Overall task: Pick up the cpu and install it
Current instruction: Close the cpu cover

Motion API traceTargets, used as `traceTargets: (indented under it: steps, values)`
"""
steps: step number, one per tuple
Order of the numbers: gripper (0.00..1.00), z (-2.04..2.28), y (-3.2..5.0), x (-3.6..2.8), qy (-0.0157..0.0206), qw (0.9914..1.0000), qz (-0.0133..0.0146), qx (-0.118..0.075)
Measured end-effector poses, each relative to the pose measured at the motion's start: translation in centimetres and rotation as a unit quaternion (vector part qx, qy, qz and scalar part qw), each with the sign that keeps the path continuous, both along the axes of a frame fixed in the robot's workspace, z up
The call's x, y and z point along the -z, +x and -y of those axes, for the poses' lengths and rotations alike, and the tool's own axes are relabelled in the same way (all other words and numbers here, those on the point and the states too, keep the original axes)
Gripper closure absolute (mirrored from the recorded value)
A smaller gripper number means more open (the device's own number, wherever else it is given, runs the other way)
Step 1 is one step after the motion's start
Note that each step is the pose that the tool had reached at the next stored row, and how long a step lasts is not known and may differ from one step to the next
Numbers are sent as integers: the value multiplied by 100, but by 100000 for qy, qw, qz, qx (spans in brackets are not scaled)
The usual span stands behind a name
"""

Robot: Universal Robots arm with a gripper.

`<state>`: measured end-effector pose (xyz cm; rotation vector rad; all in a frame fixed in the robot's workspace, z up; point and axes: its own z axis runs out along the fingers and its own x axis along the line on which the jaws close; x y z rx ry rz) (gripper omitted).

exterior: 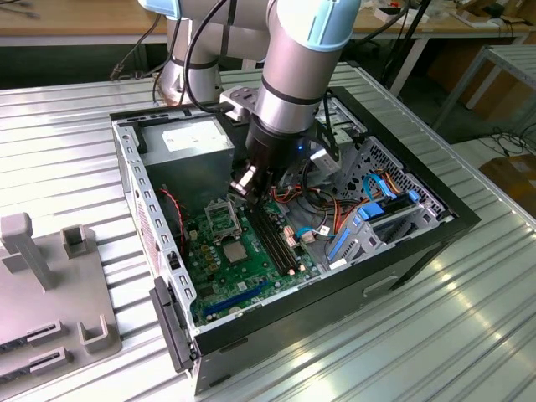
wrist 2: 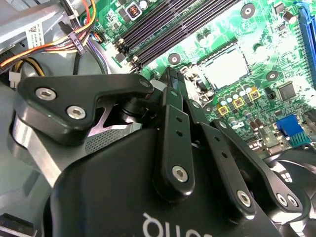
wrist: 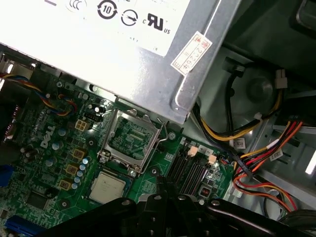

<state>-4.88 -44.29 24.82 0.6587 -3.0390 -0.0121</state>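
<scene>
So, cpu already in its socket. Spotted the small flat square silver-grey cpu (exterior: 234,251) lying metal side up in the socket on the green motherboard (exterior: 251,280), just on the near side of the socket's swung-open square metal frame in the exterior view, right beside it. Probably set flat like that for the frame to close down over it. Looks bare inside that frame in the first wrist view, so presumably swung clear of the chip. Got the black robot pincer (exterior: 244,186) hanging straight down over the long black memory slots (exterior: 272,239), to the exterior view's right of the socket, above the board and touching nothing. Seems clenched on nothing, tips together. Guessing held high and vertical like that for a clean look at chip and socket from the wrist. Also worth noting the big black computer case (exterior: 335,322) lying on its side, open on top, on the ribbed metal counter (exterior: 75,117), most likely for top-down reach.
</scene>
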Motion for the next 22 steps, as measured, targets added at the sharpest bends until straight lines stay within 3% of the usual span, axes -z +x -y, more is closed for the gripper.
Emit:
traceTargets:
  steps: [13, 16, 20, 22]
  values:
    - [89, -1, -1, 11, 111, 100000, 5, -249]
    - [89, -19, -1, 19, 157, 99997, 1, -751]
    - [89, -69, 13, 29, 163, 99982, -1, -1881]
    - [89, -80, 15, 42, 156, 99918, -5, -4047]
